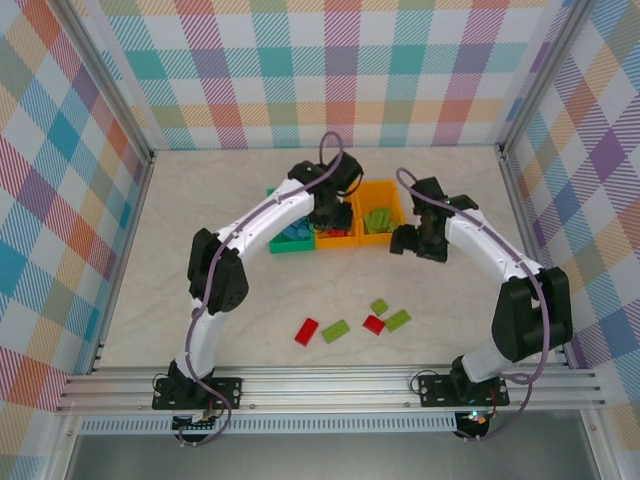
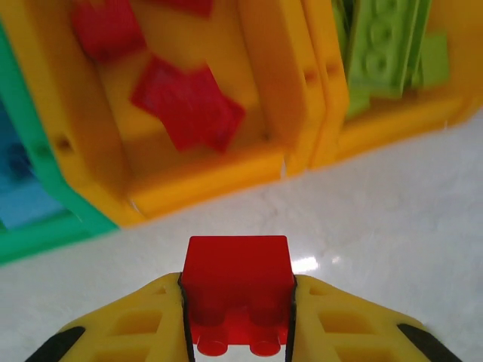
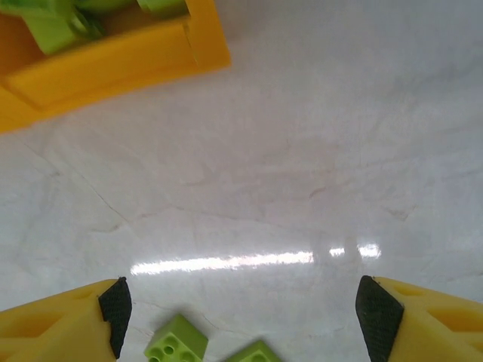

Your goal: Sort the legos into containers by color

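Red lego (image 2: 238,290) sits clamped between the left fingers (image 2: 128,328), which are closed tight on its sides, just short of the middle orange bin (image 2: 204,177) that holds other red ones. To do this well, carry it forward over the near wall and release only above the bin floor, clear of the rim beside the right bin (image 2: 392,117) of green pieces. The right fingers (image 3: 60,320) hang wide apart and empty above the tabletop (image 3: 302,151), a green lego (image 3: 176,343) just below. The green bin (image 2: 45,230) stands left.
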`<action>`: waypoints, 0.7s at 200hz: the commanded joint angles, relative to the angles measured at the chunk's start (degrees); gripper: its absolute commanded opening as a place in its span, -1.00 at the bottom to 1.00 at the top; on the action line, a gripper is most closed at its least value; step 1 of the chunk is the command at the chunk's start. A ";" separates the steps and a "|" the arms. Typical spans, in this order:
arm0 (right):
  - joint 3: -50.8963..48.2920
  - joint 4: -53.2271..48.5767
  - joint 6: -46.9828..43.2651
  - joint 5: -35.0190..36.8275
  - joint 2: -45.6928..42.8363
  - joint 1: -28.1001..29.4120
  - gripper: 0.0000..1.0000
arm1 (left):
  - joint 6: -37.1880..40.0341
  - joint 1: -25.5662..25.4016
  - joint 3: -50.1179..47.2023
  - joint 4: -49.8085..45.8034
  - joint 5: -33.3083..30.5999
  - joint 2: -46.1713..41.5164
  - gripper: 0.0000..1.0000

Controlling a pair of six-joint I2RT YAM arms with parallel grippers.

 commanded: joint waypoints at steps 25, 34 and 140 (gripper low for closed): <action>-8.32 2.47 4.84 -3.04 -3.94 4.95 0.55 | 2.15 5.08 12.39 -3.68 -1.14 9.06 -0.46; -9.63 1.59 6.09 -2.94 -4.01 5.36 0.54 | 1.68 5.78 12.91 -2.16 -0.62 9.57 -0.45; -15.48 7.91 1.16 -4.70 -4.97 16.96 0.56 | -0.99 7.31 13.11 4.82 8.24 10.15 0.65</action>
